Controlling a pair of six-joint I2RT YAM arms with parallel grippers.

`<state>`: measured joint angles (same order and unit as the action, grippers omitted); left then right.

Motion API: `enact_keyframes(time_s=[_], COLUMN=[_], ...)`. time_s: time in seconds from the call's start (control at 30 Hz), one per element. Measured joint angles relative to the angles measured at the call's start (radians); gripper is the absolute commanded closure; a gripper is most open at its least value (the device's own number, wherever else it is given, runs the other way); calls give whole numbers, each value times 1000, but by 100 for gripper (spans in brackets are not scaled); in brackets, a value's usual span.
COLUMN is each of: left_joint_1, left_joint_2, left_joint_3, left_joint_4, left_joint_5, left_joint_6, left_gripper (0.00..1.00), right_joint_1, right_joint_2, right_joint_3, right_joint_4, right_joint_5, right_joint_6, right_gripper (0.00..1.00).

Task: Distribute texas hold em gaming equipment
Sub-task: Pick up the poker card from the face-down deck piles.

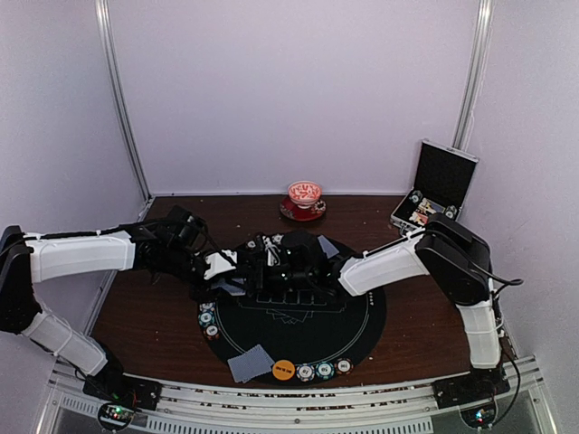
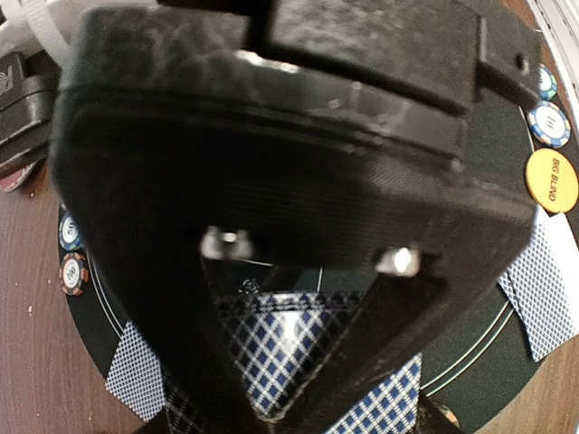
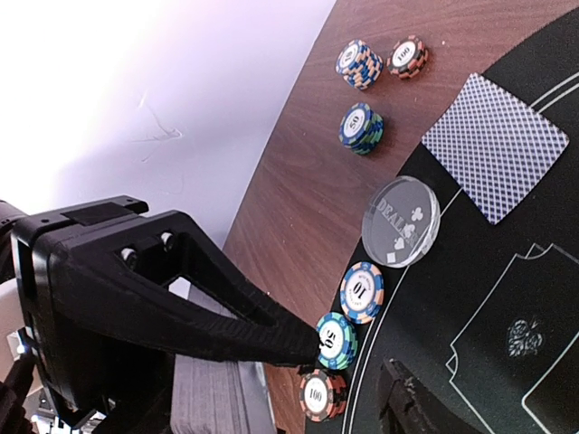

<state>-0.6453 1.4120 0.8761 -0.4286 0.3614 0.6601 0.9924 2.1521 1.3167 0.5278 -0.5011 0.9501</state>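
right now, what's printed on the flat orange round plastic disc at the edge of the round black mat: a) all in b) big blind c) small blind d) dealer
b: the left wrist view shows the orange round disc reading big blind, lying at the rim of the round black mat.

On my left wrist's view, the orange disc (image 2: 551, 180) read BIG BLIND. On my right's, the clear disc (image 3: 401, 221) read DEAL; chips (image 3: 362, 291) read 10, 50, 100.
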Motion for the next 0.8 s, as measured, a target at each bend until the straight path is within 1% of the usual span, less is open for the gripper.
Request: enact_keyframes(time_s=[0.27, 0.33, 0.47, 0.57, 0.67, 0.7, 0.73, 0.8], left_joint_1=[0, 0, 2, 5, 5, 5, 5, 5], left_joint_2=[1, 1, 2, 2, 4, 5, 5, 6], left_joint_3=[-3, -3, -3, -3, -3, -3, -3, -3], left_joint_4=[1, 1, 6, 11, 8, 8, 8, 7], left_joint_5=[-8, -11, -26, -42, -50, -51, -50, -50], left_joint_6=[0, 0, 0, -2, -2, -2, -2, -2], left_gripper=[42, 42, 41, 41, 41, 41, 41, 41], right_joint_1=[0, -5, -29, -47, -55, -56, -58, -63], right_joint_2=[-4, -21, -72, -88, -88, -88, -88, -88], right_joint_3=[-2, -24, -80, -93, -93, -93, -94, -98], right_joint_4=[-7, -2, 1, -4, -5, 0, 5, 19], right_joint_5=[-5, -8, -19, -31, -53, -64, -76, -103], right_joint_6=[-14, -15, -20, -30, -32, -30, -28, -24], right_gripper=[67, 71, 77, 81, 89, 92, 98, 100])
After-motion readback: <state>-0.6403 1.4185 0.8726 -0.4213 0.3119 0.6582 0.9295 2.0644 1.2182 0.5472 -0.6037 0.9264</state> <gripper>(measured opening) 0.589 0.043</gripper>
